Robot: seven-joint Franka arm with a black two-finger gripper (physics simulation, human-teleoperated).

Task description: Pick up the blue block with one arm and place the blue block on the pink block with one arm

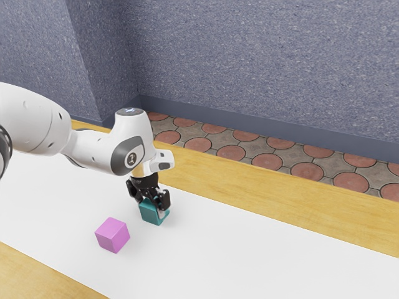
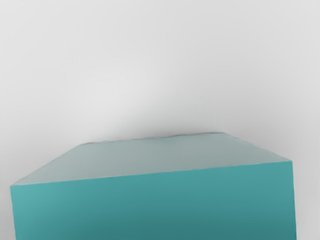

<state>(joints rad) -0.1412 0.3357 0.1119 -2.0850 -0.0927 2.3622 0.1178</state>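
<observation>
On the white counter (image 1: 262, 261), we are clamping our gripper (image 1: 151, 203) onto the blue block (image 1: 154, 214) from two sides, well back from the wooden border (image 1: 280, 187). The pink block (image 1: 112, 235) is sitting near it, apart, with open surface lying around both.

White rounded arm (image 1: 37, 128), grey joint cap (image 1: 129, 157) with round marking, black two-finger tool (image 1: 154, 207).

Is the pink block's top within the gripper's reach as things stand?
Likely yes: the pink block stands alone near the gripper, which is at the blue block, with bare table between them.
</observation>
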